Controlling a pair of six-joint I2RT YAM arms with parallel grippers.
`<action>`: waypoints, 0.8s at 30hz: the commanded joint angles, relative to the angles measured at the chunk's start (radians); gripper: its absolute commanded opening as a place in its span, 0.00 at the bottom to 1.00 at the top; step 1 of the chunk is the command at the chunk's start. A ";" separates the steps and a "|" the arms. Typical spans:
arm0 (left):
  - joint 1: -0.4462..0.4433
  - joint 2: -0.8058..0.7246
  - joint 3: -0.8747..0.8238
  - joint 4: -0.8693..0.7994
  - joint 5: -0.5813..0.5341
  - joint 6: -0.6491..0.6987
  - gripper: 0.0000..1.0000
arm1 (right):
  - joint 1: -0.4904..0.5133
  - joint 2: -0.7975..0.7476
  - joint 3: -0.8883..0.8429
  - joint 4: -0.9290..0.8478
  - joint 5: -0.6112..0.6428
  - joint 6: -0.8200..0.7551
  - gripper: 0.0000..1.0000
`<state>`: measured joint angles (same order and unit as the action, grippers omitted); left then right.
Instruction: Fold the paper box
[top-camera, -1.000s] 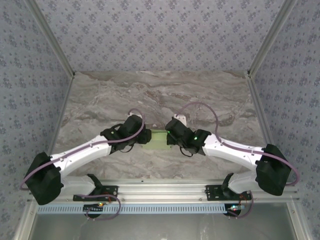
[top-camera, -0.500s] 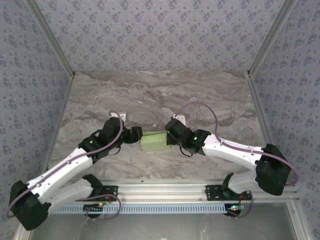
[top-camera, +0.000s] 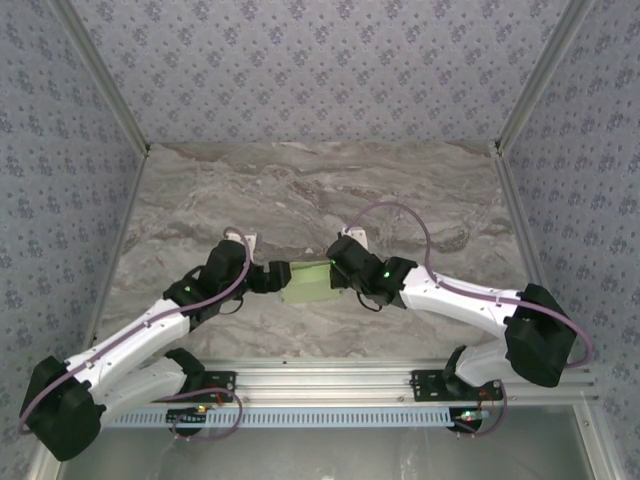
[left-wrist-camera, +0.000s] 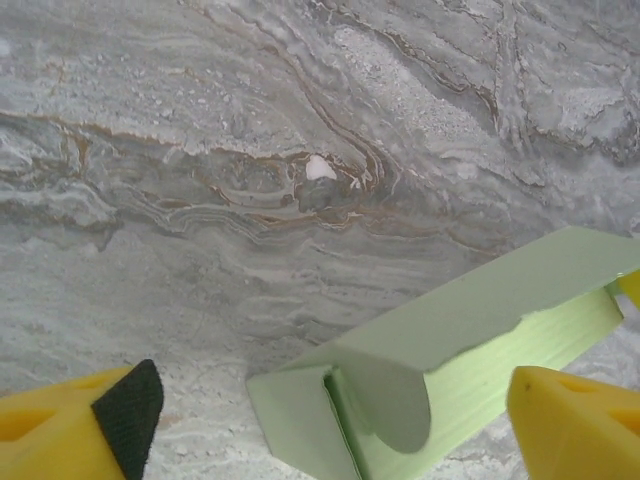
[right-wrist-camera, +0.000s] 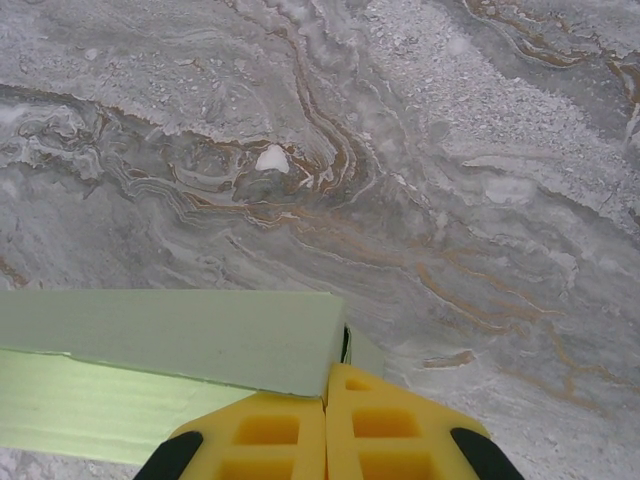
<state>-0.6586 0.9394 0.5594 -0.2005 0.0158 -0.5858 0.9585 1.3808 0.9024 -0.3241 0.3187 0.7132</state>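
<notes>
The paper box is a pale green, flat rectangular box in the middle of the marble table, between my two grippers. My right gripper is shut on the box's right end; its yellow fingers meet at the box's corner. My left gripper is open at the box's left end. In the left wrist view that end is open, with a rounded flap folded inward and a side flap sticking out, between my spread left fingers, which do not touch it.
A small white fleck lies on the marble beyond the box, also seen as the fleck in the right wrist view. Patterned walls enclose the table on three sides. A metal rail runs along the near edge.
My left gripper has let go, opened wide and drawn back to the left off the box. The box's left end is still between my open left fingers. The right gripper has stayed shut and barely moved.
</notes>
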 joint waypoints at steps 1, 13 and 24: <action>0.012 0.005 -0.012 0.023 0.016 0.034 0.83 | 0.004 0.027 0.004 -0.054 -0.017 -0.009 0.07; 0.012 -0.021 -0.070 0.009 0.025 0.071 0.70 | 0.000 0.022 0.007 -0.062 -0.023 -0.004 0.06; 0.012 -0.049 -0.070 0.005 0.014 0.063 0.78 | -0.001 0.026 0.012 -0.063 -0.027 -0.004 0.06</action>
<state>-0.6498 0.9154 0.4808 -0.1837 0.0368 -0.5228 0.9581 1.3823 0.9062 -0.3244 0.3103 0.7132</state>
